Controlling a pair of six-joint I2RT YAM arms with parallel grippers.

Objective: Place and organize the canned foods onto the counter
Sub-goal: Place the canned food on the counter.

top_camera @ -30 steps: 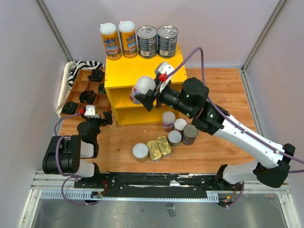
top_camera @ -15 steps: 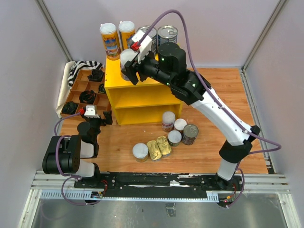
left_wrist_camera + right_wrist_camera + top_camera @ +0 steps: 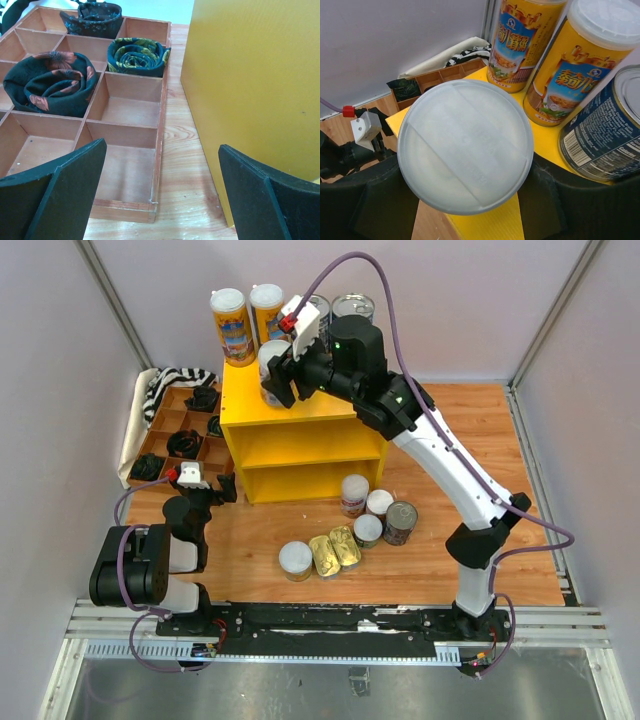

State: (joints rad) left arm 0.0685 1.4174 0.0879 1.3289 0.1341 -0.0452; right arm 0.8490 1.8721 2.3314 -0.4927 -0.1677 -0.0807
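The right gripper (image 3: 281, 376) clasps a white-lidded can (image 3: 465, 145) over the yellow counter (image 3: 246, 402) top — the left gripper (image 3: 160, 200) gapes empty beside the tray (image 3: 159, 131).

Divided wooden tray (image 3: 125, 132) holding rolled dark fabrics (image 3: 52, 82), striped cloth (image 3: 172, 380) behind it

The place was a robot lab cell: plain panels (image 3: 450, 300) in a metal frame (image 3: 555, 310) enclosed a wooden table (image 3: 500, 440); the left arm (image 3: 140, 565) and right arm (image 3: 445, 460) were bolted to a rail (image 3: 330, 620).
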